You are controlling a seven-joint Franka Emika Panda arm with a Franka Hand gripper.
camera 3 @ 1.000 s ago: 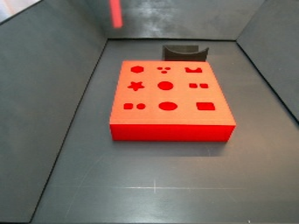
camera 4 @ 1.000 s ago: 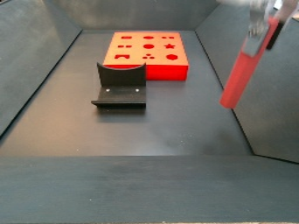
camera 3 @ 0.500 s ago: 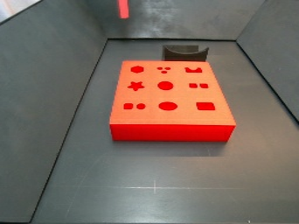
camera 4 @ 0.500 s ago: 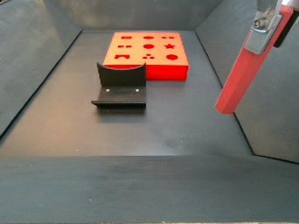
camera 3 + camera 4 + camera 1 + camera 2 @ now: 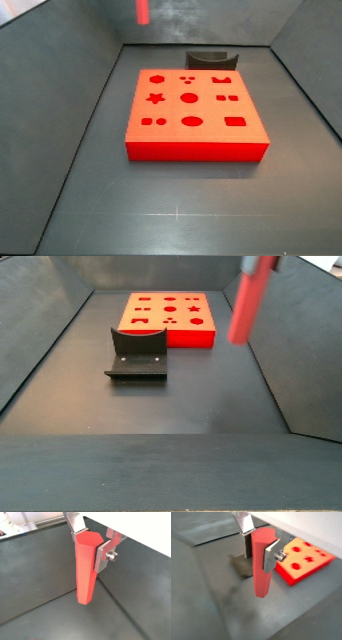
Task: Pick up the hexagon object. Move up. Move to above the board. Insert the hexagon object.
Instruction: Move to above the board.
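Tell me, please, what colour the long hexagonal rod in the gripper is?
Red-pink rod, clearest in a wrist view, clamped in the gripper.

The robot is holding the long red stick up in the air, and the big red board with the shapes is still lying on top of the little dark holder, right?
Not quite. The board lies on the floor, apart from the fixture, as a side view shows. The rest holds: the gripper clamps the hexagon object between its fingers, up in the air.

Gripper aloft, clamping hexagon object
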